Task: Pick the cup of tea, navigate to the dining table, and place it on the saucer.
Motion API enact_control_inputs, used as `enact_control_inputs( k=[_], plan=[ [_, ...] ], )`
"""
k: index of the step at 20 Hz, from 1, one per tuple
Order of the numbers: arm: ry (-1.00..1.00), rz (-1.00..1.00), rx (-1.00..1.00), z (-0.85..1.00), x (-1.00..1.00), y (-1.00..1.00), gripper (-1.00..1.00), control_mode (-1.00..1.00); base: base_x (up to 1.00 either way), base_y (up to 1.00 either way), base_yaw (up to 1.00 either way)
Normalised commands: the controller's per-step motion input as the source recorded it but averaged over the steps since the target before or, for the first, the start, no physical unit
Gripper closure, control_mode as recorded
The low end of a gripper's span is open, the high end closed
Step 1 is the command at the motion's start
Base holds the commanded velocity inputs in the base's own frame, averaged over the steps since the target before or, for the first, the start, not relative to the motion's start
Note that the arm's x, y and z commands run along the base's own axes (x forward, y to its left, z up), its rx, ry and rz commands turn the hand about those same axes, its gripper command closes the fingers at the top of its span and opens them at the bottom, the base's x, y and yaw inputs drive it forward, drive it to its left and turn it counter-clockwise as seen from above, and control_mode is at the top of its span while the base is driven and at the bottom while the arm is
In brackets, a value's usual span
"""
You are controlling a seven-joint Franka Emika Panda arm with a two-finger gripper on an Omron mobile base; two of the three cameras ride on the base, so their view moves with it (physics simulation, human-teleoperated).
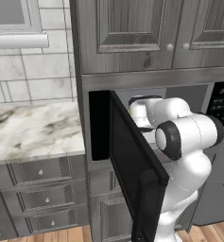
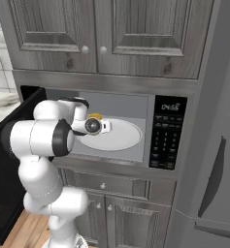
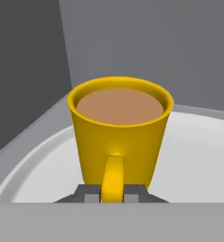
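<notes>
Gripper (image 3: 112, 194) pinched tight on the cup of tea's (image 3: 120, 134) handle (image 3: 112, 182); rigid, full, spill-prone, keep level.

The cup of tea (image 3: 120, 137) just ahead of my pincer (image 3: 112, 194) is plain bright yellow, handle (image 3: 112, 178) included, and the liquid at its top is flat brown. My 2 fingertips (image 3: 90, 194), one on each side of the handle, are dark grey. Under the cup the round turntable (image 3: 193, 160) is white, and the microwave walls (image 3: 146, 42) beyond it are flat grey. The microwave door (image 1: 132, 165) off to my left is black. Its control panel (image 2: 166, 131) to my right is black with pale markings. The cabinets (image 2: 106, 34) above are grey wood-grain with pale knobs. The surface (image 1: 35, 130) far to my left is white marble with grey-brown veins.
</notes>
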Motion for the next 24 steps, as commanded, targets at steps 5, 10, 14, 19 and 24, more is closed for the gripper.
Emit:
enact_control_inputs(
  k=[5, 10, 14, 19, 24],
  plan=[
    [0.00, 0.00, 0.00, 0.00, 0.01, 0.00, 1.00, -1.00, 0.00, 0.00, 0.00],
    [0.00, 0.00, 0.00, 0.00, 0.00, 0.00, 1.00, -1.00, 0.00, 0.00, 0.00],
    [0.00, 0.00, 0.00, 0.00, 0.00, 0.00, 1.00, -1.00, 0.00, 0.00, 0.00],
    [0.00, 0.00, 0.00, 0.00, -0.07, 0.00, 1.00, -1.00, 0.00, 0.00, 0.00],
    [0.00, 0.00, 0.00, 0.05, -0.30, 0.00, 1.00, -1.00, 0.00, 0.00, 0.00]
  ],
)
